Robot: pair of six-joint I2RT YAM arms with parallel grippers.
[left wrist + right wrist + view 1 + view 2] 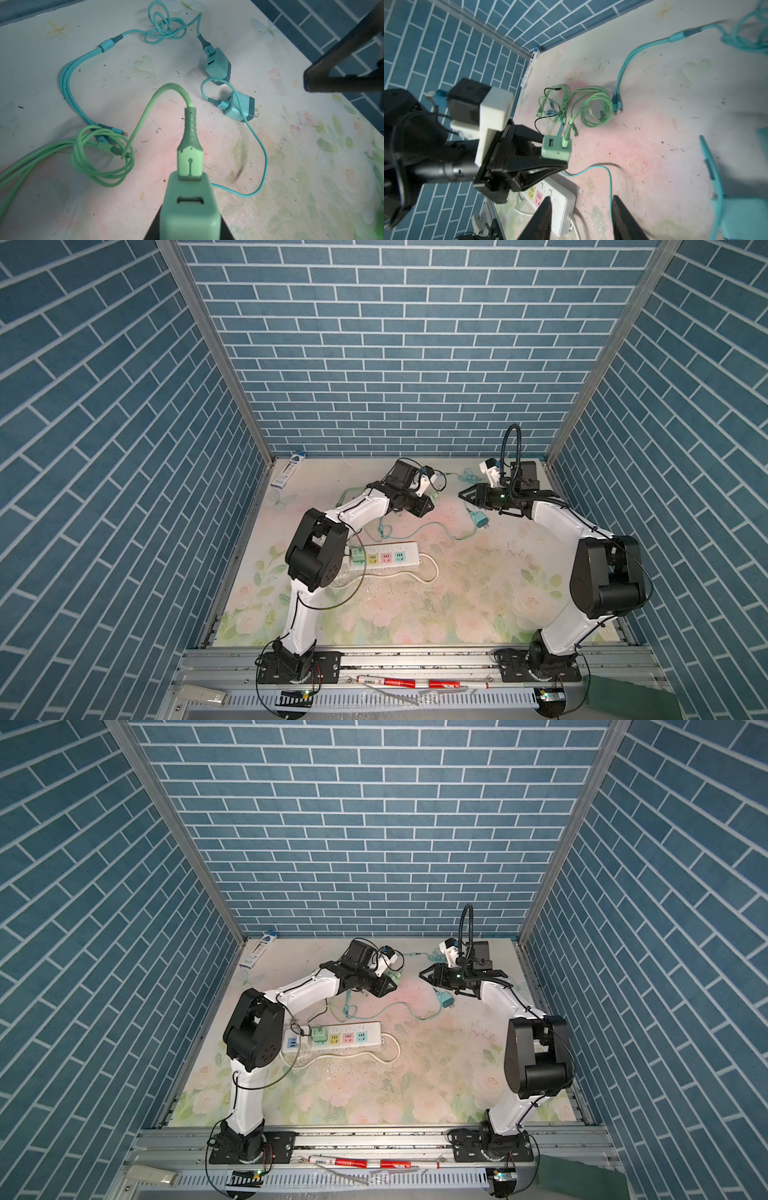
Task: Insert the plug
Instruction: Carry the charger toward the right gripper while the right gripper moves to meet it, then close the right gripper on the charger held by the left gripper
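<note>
Lying near left, the power strip [332, 1039] has free sockets beside one seated adapter [319, 1033]. Farther off, at centre, the left gripper [426, 504] pinches the green charger [556, 150] aloft, evidently the carrying step. Next, bring it and the right gripper together for that gripper to close on it. At right, the right gripper [581, 199] hangs spread and empty. The right wrist view shows the grip plainly, the top views barely; the prongs are hidden throughout.

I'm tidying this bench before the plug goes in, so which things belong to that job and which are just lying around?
For the job: green charger, power strip, perhaps the two teal chargers.
Lying about: blue-white pack, red-and-white markers, green board.
</note>
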